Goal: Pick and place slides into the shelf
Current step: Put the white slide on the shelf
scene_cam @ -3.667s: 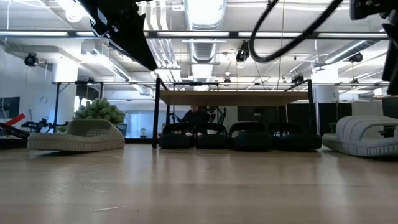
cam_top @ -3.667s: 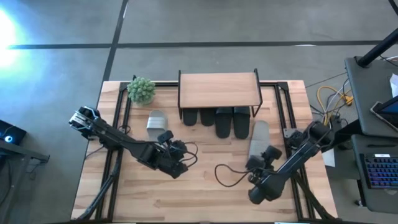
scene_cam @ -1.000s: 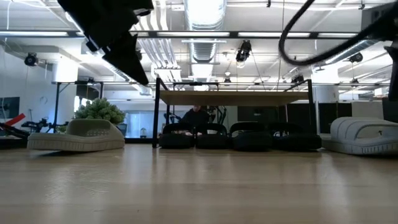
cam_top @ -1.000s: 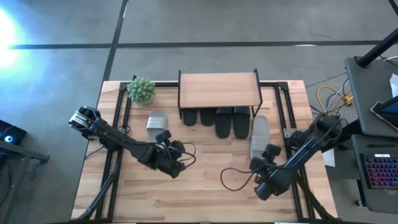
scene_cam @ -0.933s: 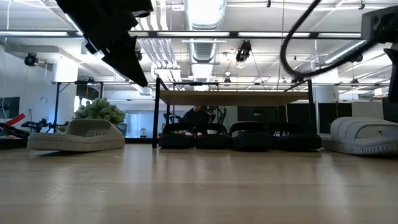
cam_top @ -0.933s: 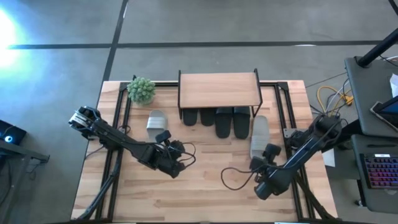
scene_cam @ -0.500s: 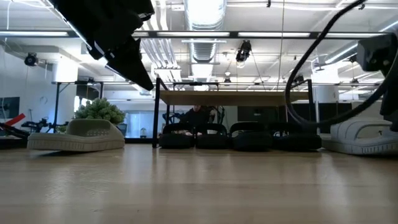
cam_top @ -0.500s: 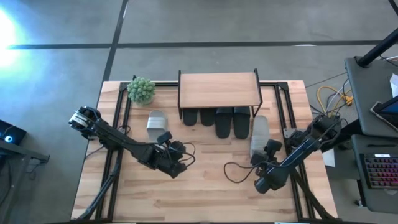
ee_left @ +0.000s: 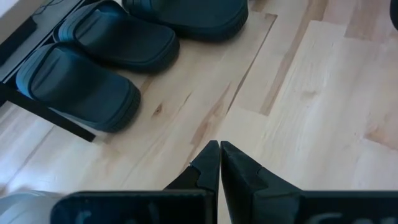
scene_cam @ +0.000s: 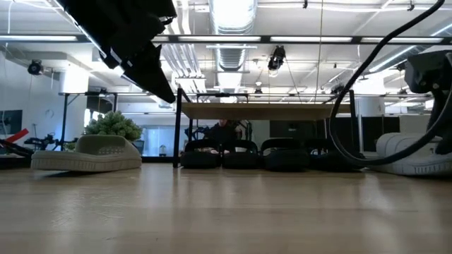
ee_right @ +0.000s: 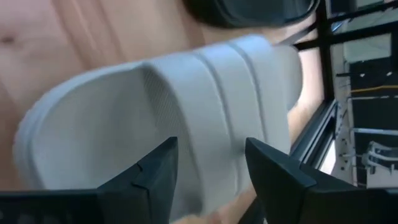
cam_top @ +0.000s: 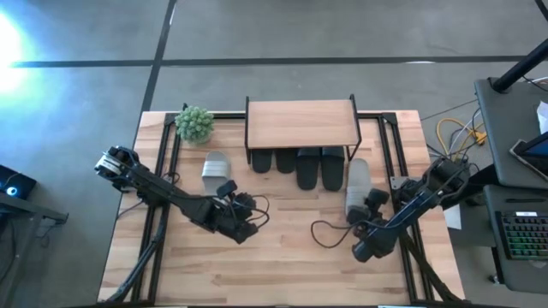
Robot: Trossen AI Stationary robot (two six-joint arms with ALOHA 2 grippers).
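A: Item, grey slide (cam_top: 357, 182): location?

B: On the table just right of the shelf (cam_top: 300, 121), long axis running toward it, heel end nearest the right gripper (ee_right: 208, 163).

A: Gripper state?

B: About half open, empty, straddling the slide. Left gripper (ee_left: 219, 163) pinched closed, farther off.

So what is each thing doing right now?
Left end effector: shut, holding nothing, over bare table.
Right end effector: open, over the right grey slide.
Right grey slide: flat on the table beside the shelf.
Left grey slide: on the table, untouched.
Four black slides: tucked under the shelf.
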